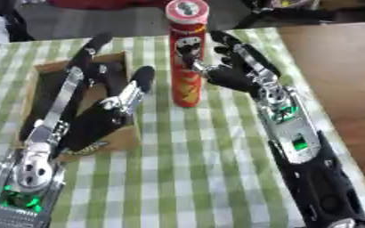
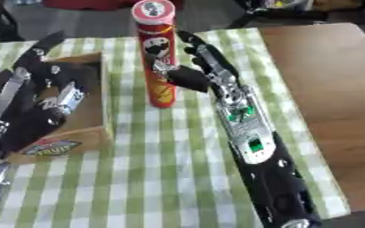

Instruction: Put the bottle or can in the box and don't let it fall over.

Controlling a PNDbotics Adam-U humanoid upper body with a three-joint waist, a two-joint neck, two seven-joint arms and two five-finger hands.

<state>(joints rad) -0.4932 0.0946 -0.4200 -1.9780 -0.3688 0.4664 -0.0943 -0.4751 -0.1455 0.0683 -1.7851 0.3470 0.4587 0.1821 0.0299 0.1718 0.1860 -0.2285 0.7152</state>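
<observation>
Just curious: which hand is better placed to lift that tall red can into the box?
The right hand: it's beside the upright can, seemingly touching it. The left hand lies open over the box.

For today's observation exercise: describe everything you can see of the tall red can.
The red can is a tall, slim tube, seemingly cardboard, with a pale round lid and a printed face over yellow near its base. It stands upright on the green checked cloth, right of the cardboard box. The right hand touches its side, fingers nearly straight.
</observation>
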